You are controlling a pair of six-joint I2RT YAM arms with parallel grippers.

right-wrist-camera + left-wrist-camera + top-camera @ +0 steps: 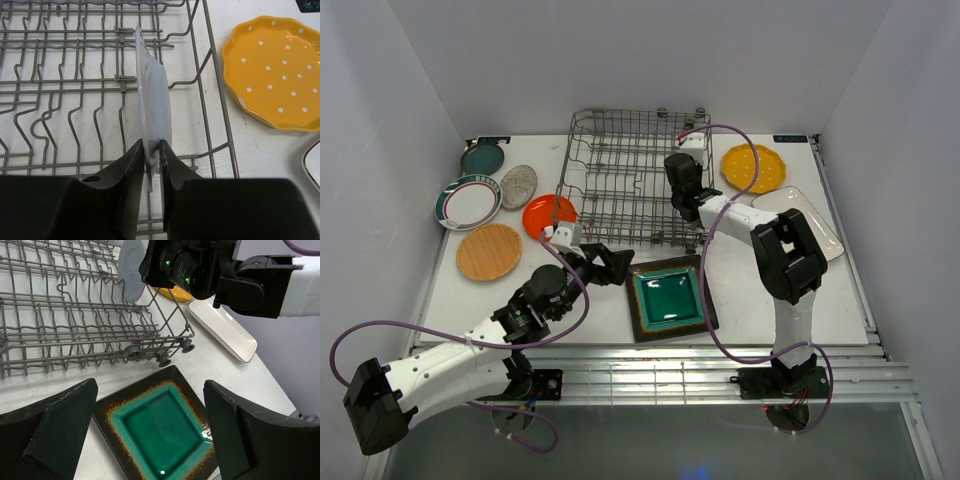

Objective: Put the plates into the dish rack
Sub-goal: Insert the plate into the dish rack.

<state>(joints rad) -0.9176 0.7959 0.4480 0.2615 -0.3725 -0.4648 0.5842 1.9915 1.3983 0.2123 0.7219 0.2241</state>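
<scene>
- At the table's left edge, five rounds lie flat outside the dish rack (620, 180): teal plate (482, 157), teal-rimmed plate (468, 202), speckled grey plate (518, 186), wood-tone plate (489, 251) and orange plate (549, 216), the last just beside the rack
- Front and centre, the left gripper (610, 265) hangs spread wide, holding nothing, by the square plate (668, 298)
- Inside the rack's right end, the right gripper (152, 157) pinches the pale blue plate (152, 100) by its rim, upright among the wires; seating it looks like the step in hand, and next the jaws should part and back straight out without tipping it
- Further right, the yellow plate (754, 168) and white rectangle (815, 225) rest on the table
</scene>
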